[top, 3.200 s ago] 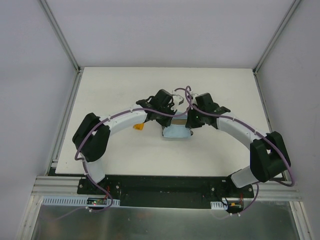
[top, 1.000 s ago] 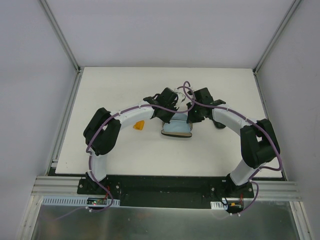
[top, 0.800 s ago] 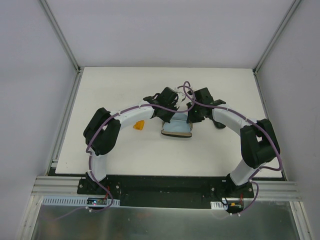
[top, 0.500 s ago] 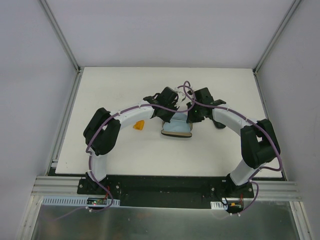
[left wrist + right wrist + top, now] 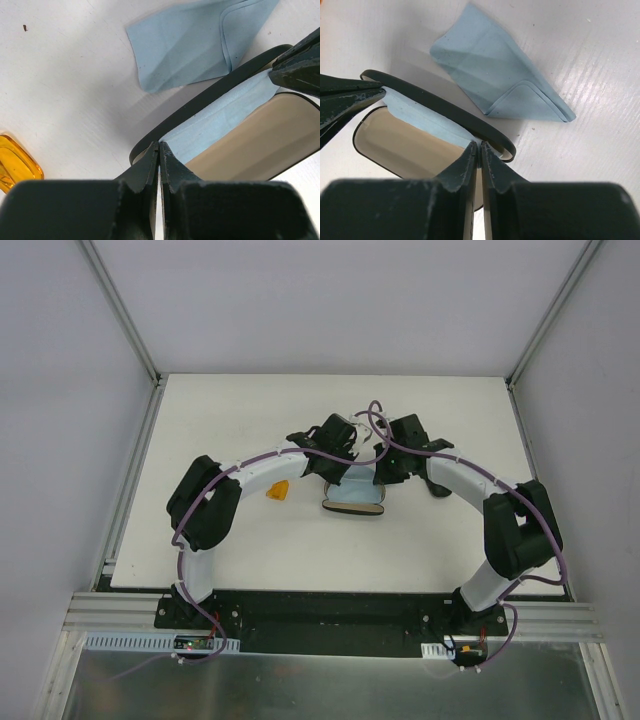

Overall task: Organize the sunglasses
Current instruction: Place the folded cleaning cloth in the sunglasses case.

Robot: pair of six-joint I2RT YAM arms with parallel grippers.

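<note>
An open black oval case with tan lining lies mid-table. A light-blue cloth lies along its inside. My left gripper is shut on the cloth's left corner at the case's left end. My right gripper is shut on the cloth's right corner at the case's right end. The orange sunglasses lie on the table left of the case, and one lens shows in the left wrist view. The wire-framed sunglasses are not in view.
A second light-blue cloth lies flat on the white table just beyond the case and shows in the right wrist view. A dark object lies partly under my right arm. Frame posts stand at the table's far corners.
Since 3.2 s ago both arms have pulled their elbows back and up, and the grippers sit slightly farther away. Over the last second nothing has visibly moved.
</note>
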